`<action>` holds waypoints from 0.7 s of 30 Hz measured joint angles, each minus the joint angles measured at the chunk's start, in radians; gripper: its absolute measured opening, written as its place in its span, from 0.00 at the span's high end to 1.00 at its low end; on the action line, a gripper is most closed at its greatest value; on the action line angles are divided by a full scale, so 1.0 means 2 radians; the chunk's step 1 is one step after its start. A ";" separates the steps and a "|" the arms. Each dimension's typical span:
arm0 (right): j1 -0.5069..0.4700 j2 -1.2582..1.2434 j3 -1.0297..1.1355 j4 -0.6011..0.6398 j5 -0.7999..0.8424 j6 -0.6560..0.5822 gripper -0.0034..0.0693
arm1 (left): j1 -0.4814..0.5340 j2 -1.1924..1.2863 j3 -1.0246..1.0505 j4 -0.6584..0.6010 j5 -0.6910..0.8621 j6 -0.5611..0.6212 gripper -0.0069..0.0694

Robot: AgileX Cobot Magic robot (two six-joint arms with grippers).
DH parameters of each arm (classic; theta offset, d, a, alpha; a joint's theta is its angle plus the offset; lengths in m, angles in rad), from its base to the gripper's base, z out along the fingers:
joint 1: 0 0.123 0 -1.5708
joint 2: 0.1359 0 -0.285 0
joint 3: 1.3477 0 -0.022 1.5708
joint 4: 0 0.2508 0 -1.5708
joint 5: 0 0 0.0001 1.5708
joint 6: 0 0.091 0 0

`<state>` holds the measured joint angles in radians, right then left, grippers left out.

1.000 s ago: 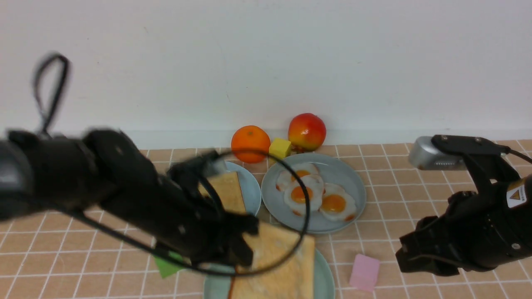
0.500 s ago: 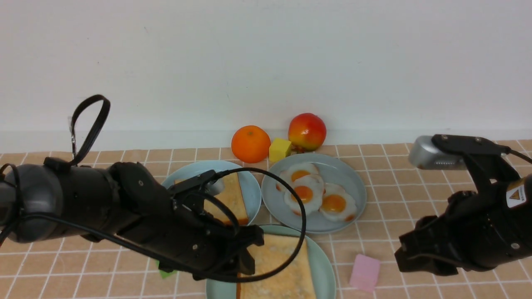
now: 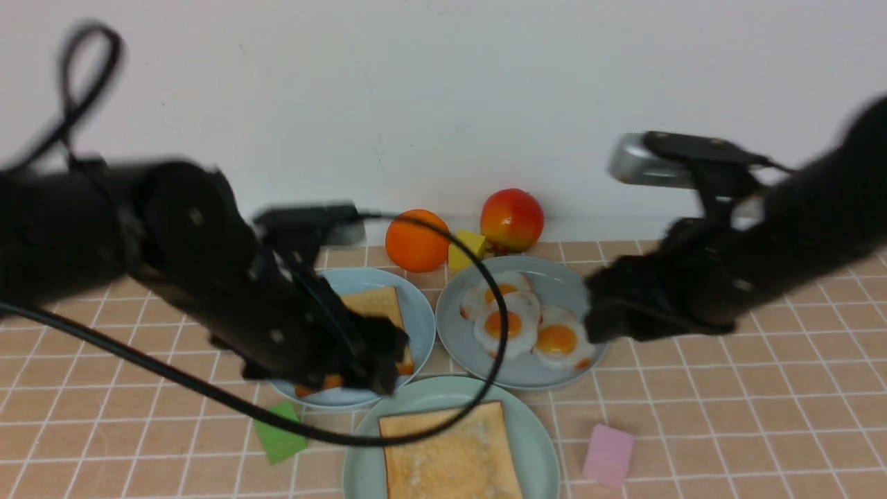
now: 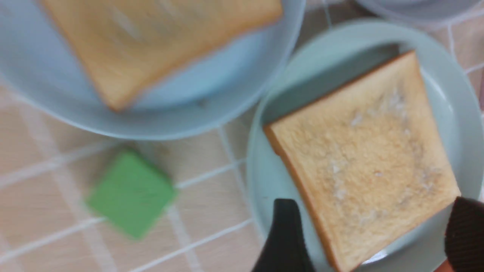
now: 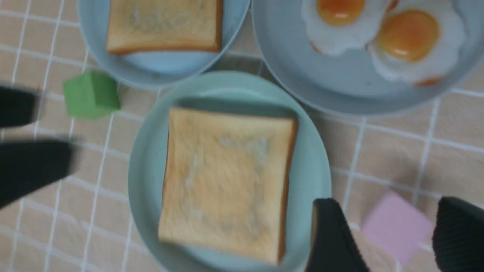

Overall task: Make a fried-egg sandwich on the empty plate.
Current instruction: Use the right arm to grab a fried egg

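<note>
Toast (image 3: 450, 457) lies flat on the mint-green plate (image 3: 539, 443) at the near edge of the tabletop (image 3: 762, 416). Its top is bare, so the sandwich seems to need an egg and then the second slice (image 3: 378, 308), which sits on the sky-blue plate (image 3: 421, 315), partly hidden by the left arm. Left fingers (image 4: 285, 234) stand spread above the plated slice with nothing between them. Right fingers (image 5: 332, 238) are likewise apart and empty, with the right arm stretched over the edge of the grey-blue plate (image 3: 554, 277) and its three fried eggs (image 3: 506, 326). Those eggs overlap, so a pinch on one could drag a neighbour along or slip off the thin white. The left arm's black cable (image 3: 496, 333) loops in front of all three plates and might snag a rim. Both arms crowd the same patch, so a clash is possible. No brand, label or writing can be read; both arms are blurred.
</note>
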<state>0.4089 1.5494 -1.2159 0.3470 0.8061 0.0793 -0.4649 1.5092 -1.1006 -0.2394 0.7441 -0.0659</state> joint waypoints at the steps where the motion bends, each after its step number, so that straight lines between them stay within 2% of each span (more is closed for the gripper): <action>1: -0.006 0.017 -0.010 0.004 0.002 0.001 0.43 | 0.000 -0.014 -0.005 0.007 0.009 0.000 0.28; 3: -0.016 0.044 -0.034 0.014 0.004 0.003 0.43 | 0.000 -0.034 -0.008 0.010 0.018 0.005 0.35; 6: -0.050 0.117 -0.089 0.052 0.002 0.004 0.43 | 0.000 -0.090 -0.007 -0.003 0.039 0.052 0.64; 7: -0.053 0.125 -0.094 0.057 0.001 0.004 0.43 | 0.000 -0.100 -0.006 -0.006 0.039 0.058 0.68; 8: -0.063 0.155 -0.111 0.076 0.000 0.001 0.42 | 0.000 -0.122 0.002 -0.022 0.038 0.087 0.83; 10: -0.070 0.184 -0.126 0.091 -0.003 -0.006 0.42 | 0.000 -0.144 0.015 -0.037 0.034 0.112 0.92; 13: -0.074 0.230 -0.149 0.123 -0.012 -0.033 0.41 | 0.000 -0.170 0.036 -0.054 0.029 0.140 0.93; 21: -0.075 0.287 -0.173 0.160 -0.037 -0.063 0.41 | 0.000 -0.175 0.048 -0.057 0.025 0.145 0.93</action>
<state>0.2590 2.1237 -1.5614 0.6663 0.7313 -0.0469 -0.4649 1.1583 -1.0043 -0.3534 0.7948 0.2243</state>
